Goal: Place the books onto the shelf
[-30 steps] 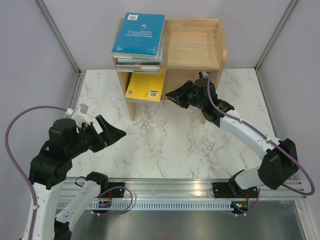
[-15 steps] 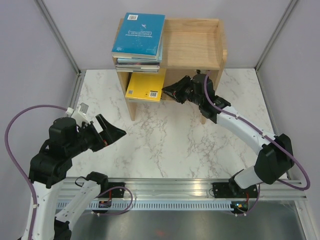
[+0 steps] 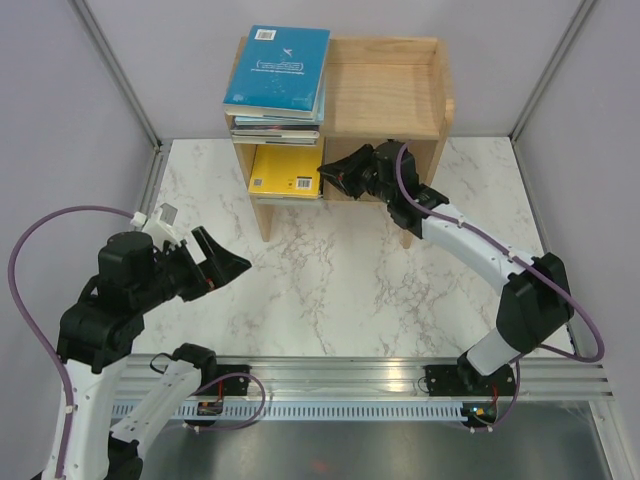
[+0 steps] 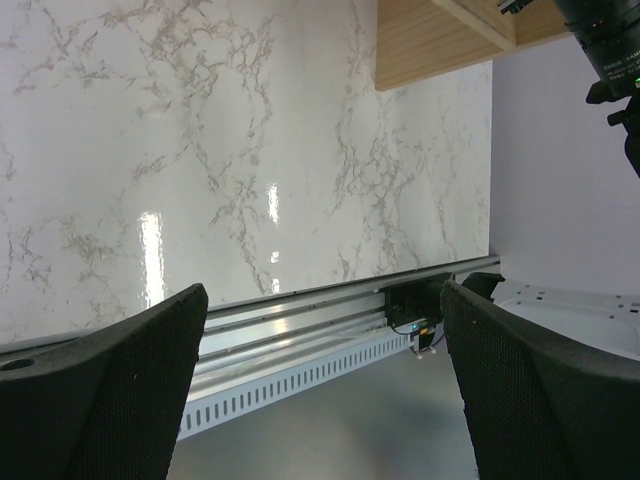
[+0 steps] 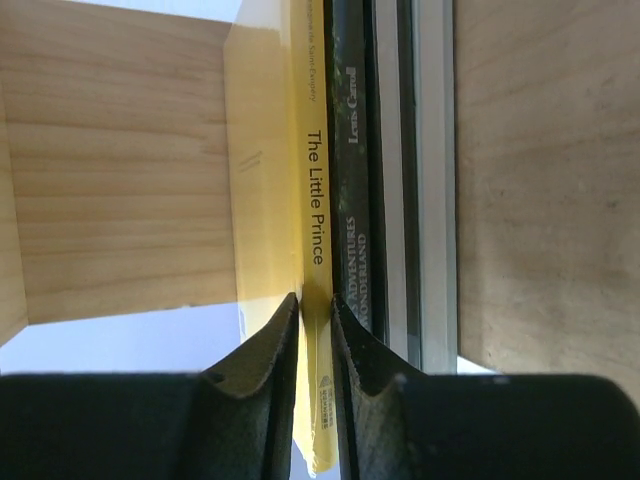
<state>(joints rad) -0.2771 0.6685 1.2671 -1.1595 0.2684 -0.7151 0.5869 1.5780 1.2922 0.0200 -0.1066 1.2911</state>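
A yellow book (image 3: 285, 172) sits in the left of the lower tier of the wooden shelf (image 3: 385, 95). My right gripper (image 3: 335, 172) is shut on its spine edge. In the right wrist view the fingers (image 5: 268, 372) pinch the yellow book (image 5: 315, 240) at the spine. A black book (image 5: 352, 190) and further books lie right against it, with wood (image 5: 545, 180) beyond. A stack of books (image 3: 278, 75), a teal one on top, rests on the upper tier's left. My left gripper (image 3: 215, 262) hangs open and empty over the table's near left.
The shelf stands at the back of the marble table (image 3: 330, 280). The right half of its upper tier is bare wood. The left wrist view shows the marble table (image 4: 200, 150), its metal front rail (image 4: 300, 320) and a shelf corner (image 4: 430, 45).
My right gripper has moved left toward the shelf with the yellow book, which now sits deeper and squarer in the lower tier. The left arm has stayed still.
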